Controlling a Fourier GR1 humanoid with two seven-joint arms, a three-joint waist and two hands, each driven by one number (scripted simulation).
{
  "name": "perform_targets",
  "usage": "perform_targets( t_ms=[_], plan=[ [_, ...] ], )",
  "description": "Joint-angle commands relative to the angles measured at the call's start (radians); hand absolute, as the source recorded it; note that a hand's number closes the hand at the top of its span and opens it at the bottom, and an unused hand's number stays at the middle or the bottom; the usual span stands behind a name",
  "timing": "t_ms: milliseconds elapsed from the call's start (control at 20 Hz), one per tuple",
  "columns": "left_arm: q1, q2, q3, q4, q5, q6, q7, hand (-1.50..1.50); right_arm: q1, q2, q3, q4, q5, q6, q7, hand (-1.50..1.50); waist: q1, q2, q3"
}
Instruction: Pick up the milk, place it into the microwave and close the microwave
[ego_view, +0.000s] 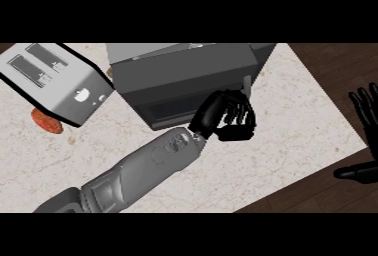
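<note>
Microwave near counter's far edge appears closed, milk unseen; left hand, fingers curled and holding nothing, at its door; right hand rests open off the right edge.

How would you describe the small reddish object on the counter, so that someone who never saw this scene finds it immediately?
Start at the pale marbled counter and find the silver toaster at its left side, left of the dark grey microwave. Just below the toaster, partly under its edge, lies the small round reddish object. It is the only red thing here; everything else nearby is grey, silver or black.
</note>
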Motion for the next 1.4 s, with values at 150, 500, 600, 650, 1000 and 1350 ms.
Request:
perform_targets(
  t_ms=[150,500,600,650,1000,1350],
  plan=[
    [-0.111,-0.025,0.039,0.032,0.049,0.011,-0.013,1.5,-0.038,-0.007,0.039,-0.033,-0.034,0.102,0.008,-1.5,-0.038,0.013,0.003],
    [-0.168,-0.026,0.051,0.064,0.086,0.025,-0.024,1.5,-0.07,-0.031,0.079,-0.077,-0.067,0.164,0.059,-1.5,-0.065,0.024,0.006],
    [-0.179,-0.026,0.055,0.066,0.094,0.031,-0.029,1.5,-0.082,-0.05,0.09,-0.092,-0.056,0.17,0.072,-1.5,-0.063,0.024,0.006],
    [-0.18,-0.026,0.058,0.073,0.1,0.027,-0.028,1.5,-0.091,-0.072,0.089,-0.107,-0.048,0.177,0.074,-1.5,-0.065,0.022,0.005],
    [-0.19,-0.025,0.044,0.083,0.122,0.031,-0.035,1.5,-0.14,-0.102,0.185,-0.245,-0.028,0.269,0.09,1.5,-0.072,0.016,0.007],
    [-0.19,-0.025,0.038,0.095,0.142,0.045,-0.047,1.5,-0.141,-0.104,0.239,-0.337,-0.04,0.269,0.133,1.5,-0.092,0.02,0.008]
  ],
)
